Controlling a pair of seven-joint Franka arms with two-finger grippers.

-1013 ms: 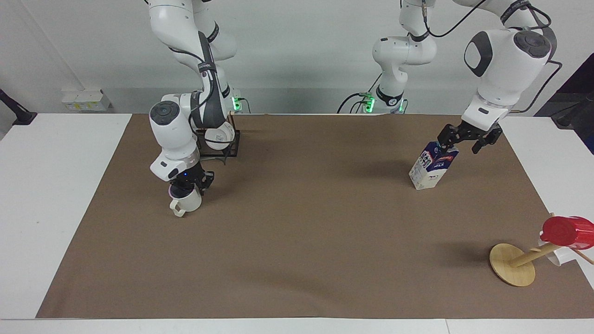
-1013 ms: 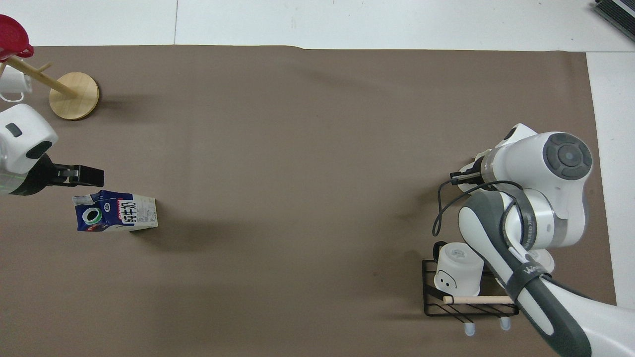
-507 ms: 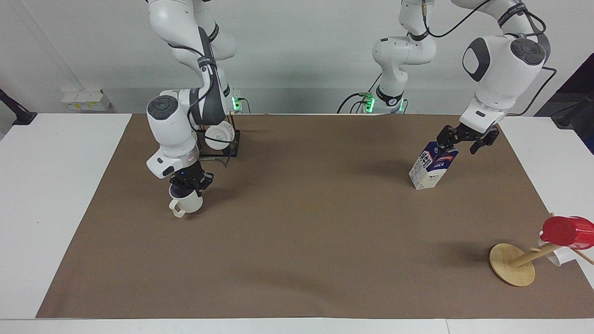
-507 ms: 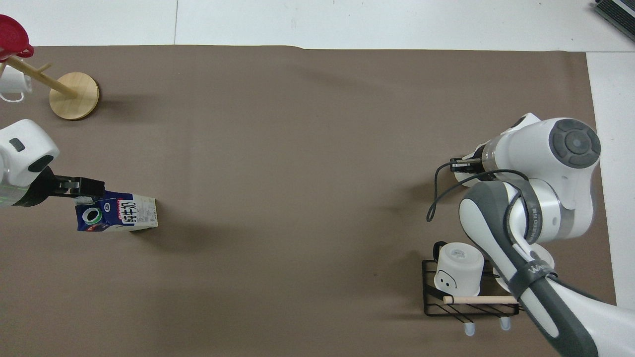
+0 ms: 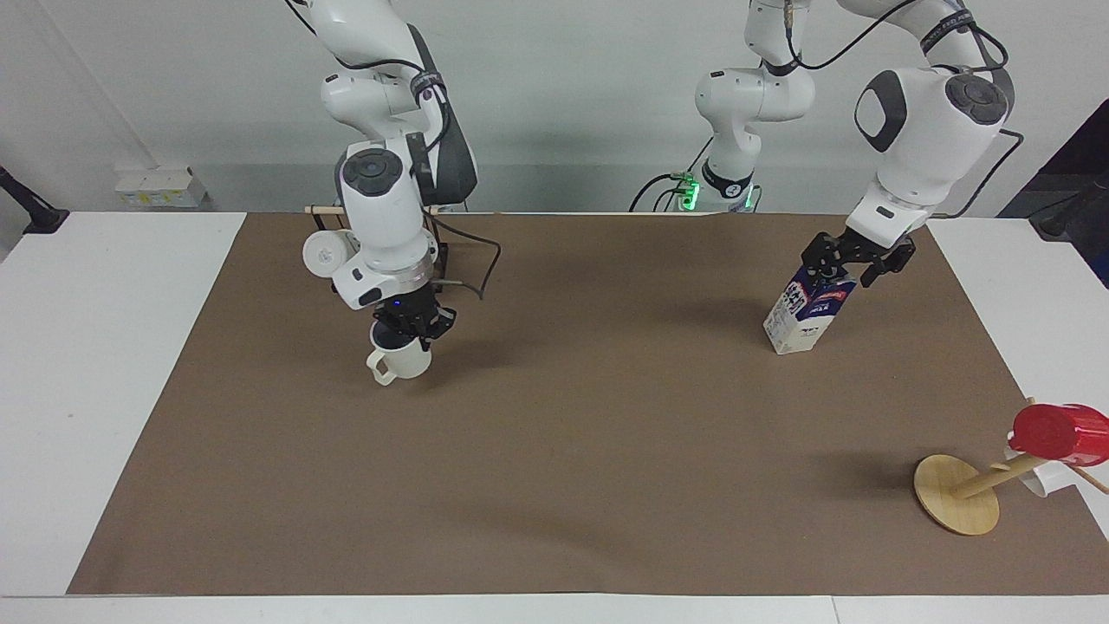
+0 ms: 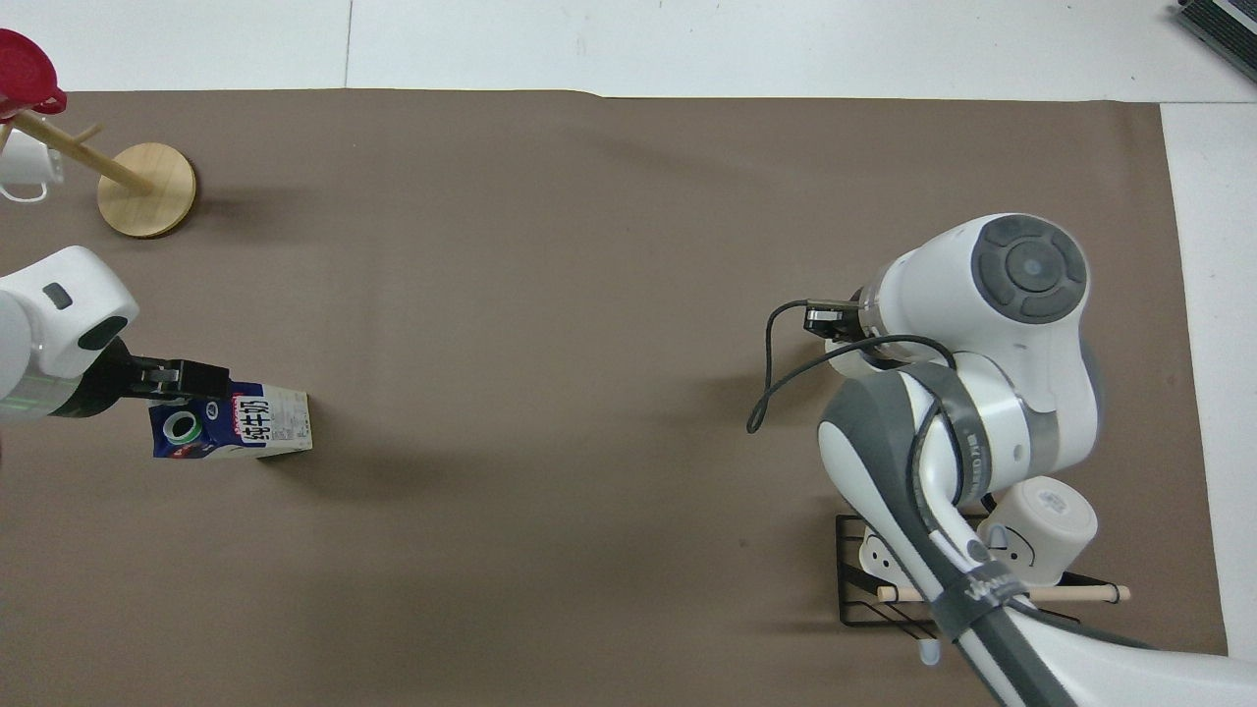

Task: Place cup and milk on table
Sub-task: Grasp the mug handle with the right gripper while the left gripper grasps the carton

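Broadly: 1 counter (image 5: 104, 364) w/ brown mat; 2 arms, one mid-carry.

Right hand (image 5: 412, 326) is clenched on the rim of the cup (image 5: 400, 360), which hangs clear of the mat at the right arm's end. Step in hand, as judged: transport of the cup. Next move calls for a level descent till the base sits flat, then release.

Left hand (image 5: 847, 265) is open at the top of the milk (image 5: 806, 310) at the left arm's end. Carton upright, base on the mat. It isn't held.

Count:
- wire rack (image 6: 923, 589) ×1, near the right arm's base
- wooden stand (image 5: 957, 494) ×1
- milk ×1
- red cup (image 5: 1057, 432) ×1
- white mugs w/ marked bases (image 6: 1043, 522) ×2
- cup ×1
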